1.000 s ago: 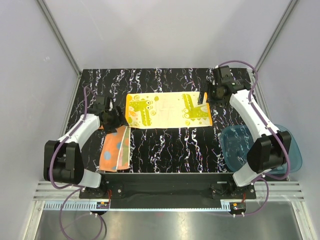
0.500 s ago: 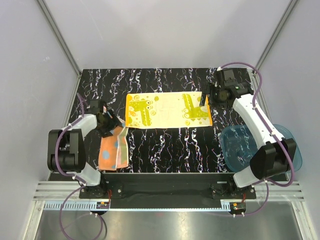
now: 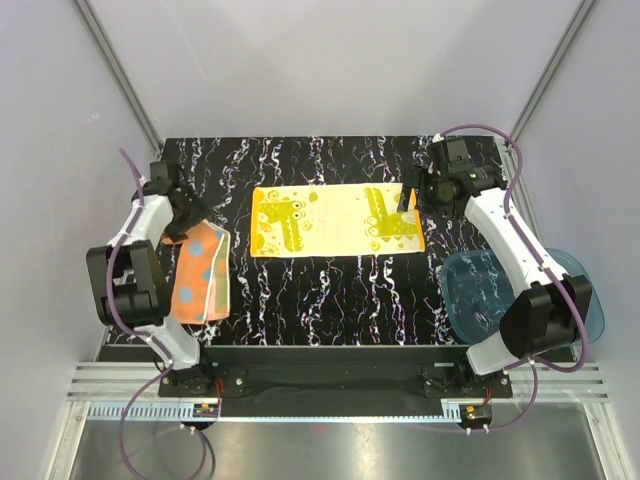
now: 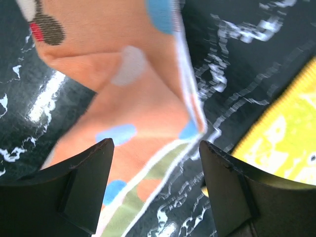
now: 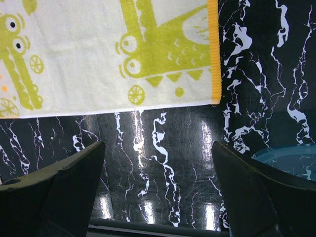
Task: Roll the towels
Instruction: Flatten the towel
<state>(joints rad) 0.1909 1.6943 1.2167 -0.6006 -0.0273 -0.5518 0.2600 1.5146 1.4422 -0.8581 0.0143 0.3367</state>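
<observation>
Neither towel is rolled yet, so the whole task appears to lie ahead. The yellow towel (image 3: 335, 221) lies spread flat in the upper centre of the top view, on the black marbled table (image 3: 330, 290), its green crocodile print showing and no edge turned over. The orange towel (image 3: 198, 273) with light blue dots sits at the left of the same view, near the table's left edge, loosely folded with one flap doubled over the rest — folded, not rolled.

The left gripper (image 3: 183, 215) hangs at the upper end of the orange towel. In the left wrist view its fingers (image 4: 79, 187) stand spread apart with the orange cloth visible between them and below, and nothing is seen pinched; whether a fingertip touches the fabric cannot be told. The right gripper (image 3: 408, 195) sits at the upper right corner of the yellow towel. In the right wrist view its fingers (image 5: 69, 192) are released and wide, with bare table between them and the towel's orange-edged end just beyond, so it holds nothing.

The translucent blue tray (image 3: 590, 300) rests at the lower right, partly off the table edge.

Judged from this, both rolls remain to be done, each needing an edge caught first.
</observation>
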